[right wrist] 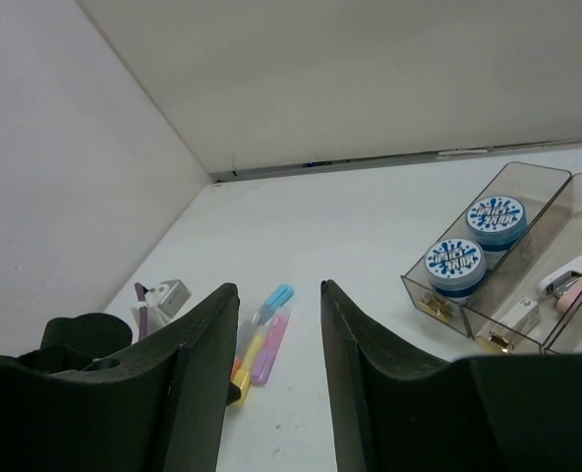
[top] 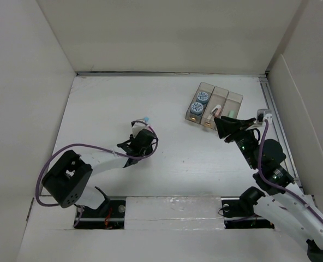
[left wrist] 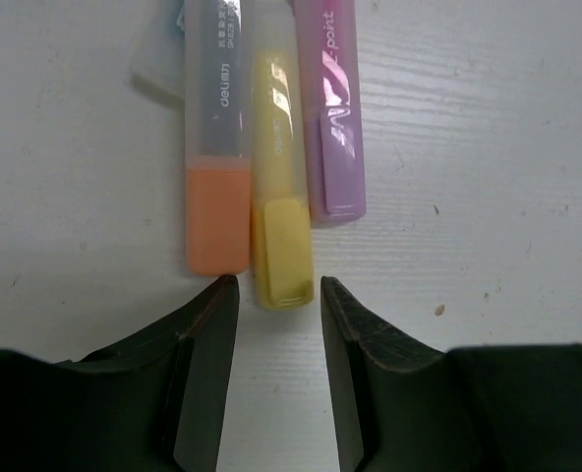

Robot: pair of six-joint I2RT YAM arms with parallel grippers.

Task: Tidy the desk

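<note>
Bench (top: 167,158) spans white-walled bay under both arms. L tool (left wrist: 279,285) apart, low over bench. At its 12: orange marker (left wrist: 217,221), yellow marker (left wrist: 281,246) w/ end btw tips, purple marker (left wrist: 335,147), side by side. R tool (right wrist: 279,290) apart, off bench. Bin (top: 235,96) at its 2, holding two blue tubs (right wrist: 473,241).

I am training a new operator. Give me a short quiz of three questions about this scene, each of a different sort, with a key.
1. True or false: the left end effector and the right end effector are both open.
2. How many round blue tins sit in the translucent bin? A one, B two, C three.
3. Fill in: between the orange-capped highlighter and the purple highlighter lies the ___ one.
Key: 1 true; 2 B; 3 yellow highlighter.
</note>
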